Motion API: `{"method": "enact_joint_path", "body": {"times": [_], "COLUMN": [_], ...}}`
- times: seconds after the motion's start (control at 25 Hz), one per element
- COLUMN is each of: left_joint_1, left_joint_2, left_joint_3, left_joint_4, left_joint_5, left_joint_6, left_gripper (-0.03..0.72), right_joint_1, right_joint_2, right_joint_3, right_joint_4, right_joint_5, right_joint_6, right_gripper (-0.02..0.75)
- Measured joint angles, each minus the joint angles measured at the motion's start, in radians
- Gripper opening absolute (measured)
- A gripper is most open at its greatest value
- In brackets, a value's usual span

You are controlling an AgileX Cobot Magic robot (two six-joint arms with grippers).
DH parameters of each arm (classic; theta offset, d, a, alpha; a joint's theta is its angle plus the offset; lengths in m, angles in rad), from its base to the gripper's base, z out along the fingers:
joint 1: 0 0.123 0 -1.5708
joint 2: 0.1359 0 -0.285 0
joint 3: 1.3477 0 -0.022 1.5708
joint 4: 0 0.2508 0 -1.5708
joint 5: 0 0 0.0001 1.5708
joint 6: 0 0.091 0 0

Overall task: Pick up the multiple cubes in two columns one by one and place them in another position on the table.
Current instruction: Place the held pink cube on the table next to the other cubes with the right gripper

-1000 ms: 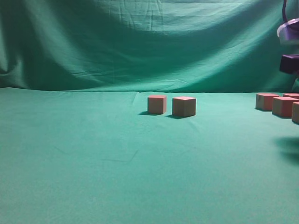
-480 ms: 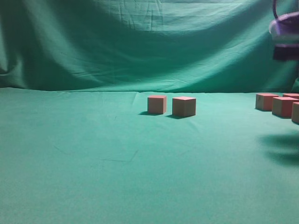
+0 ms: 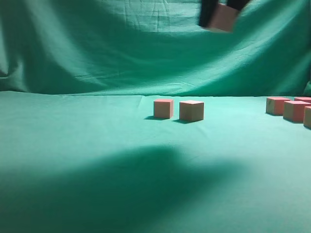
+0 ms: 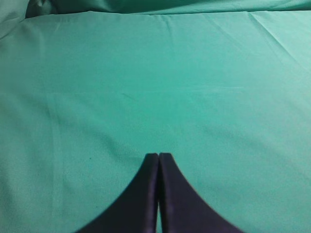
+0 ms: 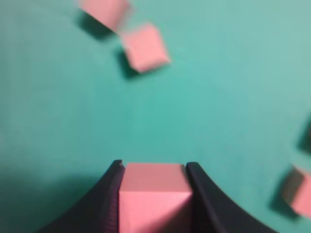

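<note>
My right gripper (image 5: 153,167) is shut on a pink cube (image 5: 153,194) and holds it high in the air; in the exterior view the gripper (image 3: 221,14) and its cube (image 3: 223,18) are at the top, blurred. Two pink cubes stand side by side mid-table, one (image 3: 163,108) left of the other (image 3: 191,110); they also show in the right wrist view, one (image 5: 104,10) beside the other (image 5: 144,47). More pink cubes (image 3: 291,109) sit at the right edge. My left gripper (image 4: 158,156) is shut and empty over bare green cloth.
A green cloth covers the table (image 3: 97,170) and hangs as a backdrop (image 3: 121,43). A broad shadow of the arm lies across the near part of the table. Another pink cube (image 5: 297,190) shows at the right edge of the right wrist view.
My right gripper has swung from the far right edge leftward to the top centre, carrying the pink cube. Its shadow now spreads across the near table. The cubes on the table have not moved.
</note>
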Motion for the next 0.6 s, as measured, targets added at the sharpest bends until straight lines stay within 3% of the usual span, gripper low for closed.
{"method": "enact_joint_path", "body": {"times": [0.28, 0.44, 0.6], "left_joint_1": [0.000, 0.000, 0.000], "left_joint_2": [0.000, 0.000, 0.000], "left_joint_3": [0.000, 0.000, 0.000], "left_joint_4": [0.000, 0.000, 0.000], "left_joint_5": [0.000, 0.000, 0.000], "left_joint_6": [0.000, 0.000, 0.000], "left_gripper": [0.000, 0.000, 0.000], "right_joint_1": [0.194, 0.242, 0.257], "right_joint_2": [0.247, 0.409, 0.509], "right_joint_3": [-0.416, -0.611, -0.708], "right_joint_4": [-0.079, -0.107, -0.139], "right_joint_5": [0.141, 0.153, 0.155], "right_joint_6": [0.032, 0.109, 0.220], "right_gripper": [0.278, 0.278, 0.278]}}
